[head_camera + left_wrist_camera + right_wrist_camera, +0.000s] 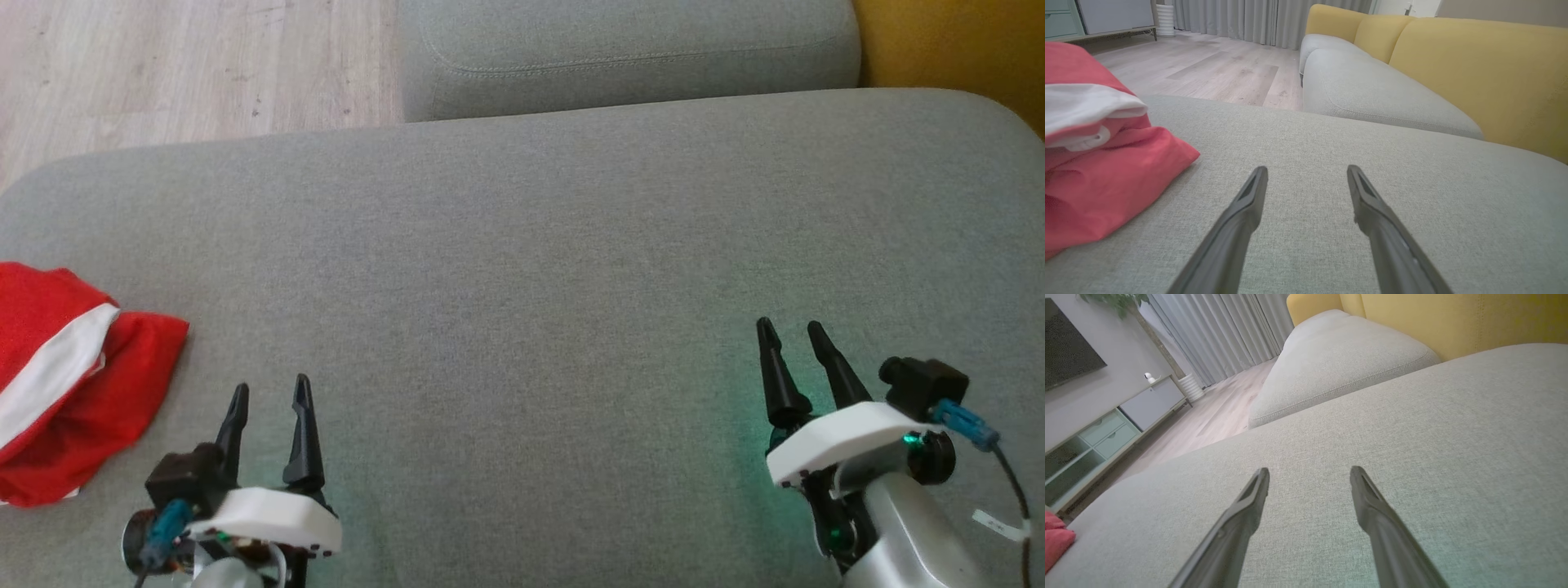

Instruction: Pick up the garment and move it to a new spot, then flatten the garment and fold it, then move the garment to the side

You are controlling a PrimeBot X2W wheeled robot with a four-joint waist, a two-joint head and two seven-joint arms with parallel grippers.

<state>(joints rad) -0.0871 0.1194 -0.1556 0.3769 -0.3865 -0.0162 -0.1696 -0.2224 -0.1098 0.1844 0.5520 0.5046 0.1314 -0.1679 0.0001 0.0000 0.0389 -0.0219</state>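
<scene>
The garment [73, 384] lies folded in a red bundle with a white band across it, at the far left of the grey sofa cushion [522, 245]. It runs past the left edge of the head view, and no print shows. In the left wrist view the garment [1106, 179] sits just left of my fingers, not touching them. My left gripper [270, 384] is open and empty, a short way right of the bundle. Far over at the lower right, my right gripper [790, 324] also stands open and empty above bare cushion. A red corner of the garment [1055, 543] shows in the right wrist view.
A second grey cushion [620, 49] lies behind the one I work over, with the yellow backrest [947, 41] at the far right. Wooden floor [188, 65] lies beyond the cushion's far left edge. A low cabinet [1106, 433] stands against the wall.
</scene>
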